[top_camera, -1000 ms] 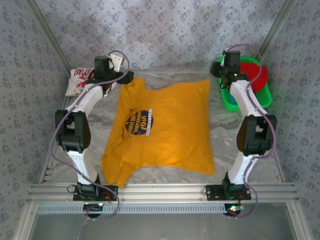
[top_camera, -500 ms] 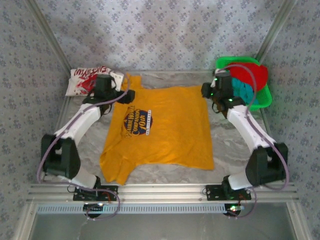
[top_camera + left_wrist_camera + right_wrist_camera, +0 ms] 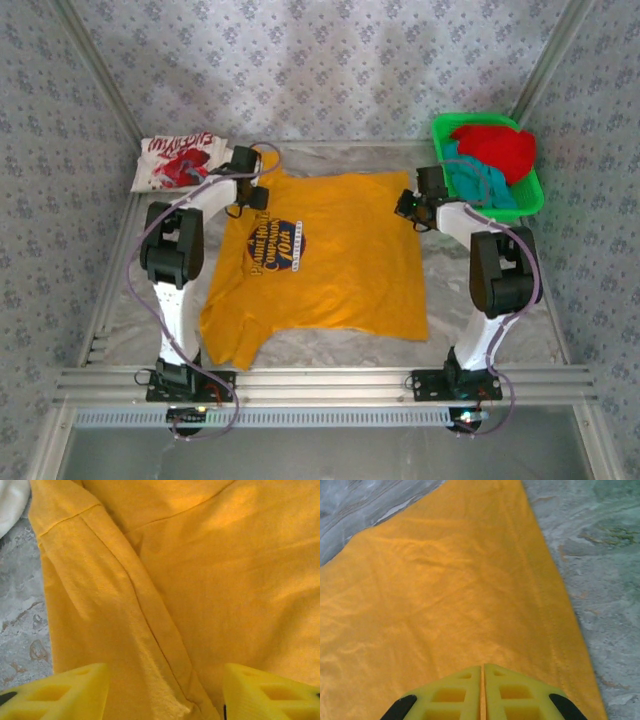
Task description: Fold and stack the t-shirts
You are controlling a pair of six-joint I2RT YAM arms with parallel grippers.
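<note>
Top external view: we see the yellow-orange cloth t-shirt with dark blue chest print [image 3: 330, 265] spread flat across the middle of the grey marbled bench [image 3: 455, 290]. The left tool [image 3: 250, 196] stands open, astride a fold by the shirt's far-left sleeve. The right tool [image 3: 406, 205] is closed at the shirt's far-right corner; we cannot tell whether it pinches cloth.

**Colours and patterns, current frame**

Yellow-orange cotton t-shirt [image 3: 340, 260]: plain, stitched seams in the same colour. Its oval chest print [image 3: 278, 243]: dark blue with yellow and white lettering. White cloth t-shirt [image 3: 180, 162]: red graphic. Green plastic basket [image 3: 535, 200]: bright green. Red tee [image 3: 497, 147] and teal tee [image 3: 475, 182]: both plain. Table top [image 3: 460, 290]: grey marbled. Cloth walls [image 3: 320, 60]: grey-blue, small repeating floral motif. Left gripper [image 3: 162, 695] and right gripper [image 3: 483, 680]: yellow foam pads.
</note>
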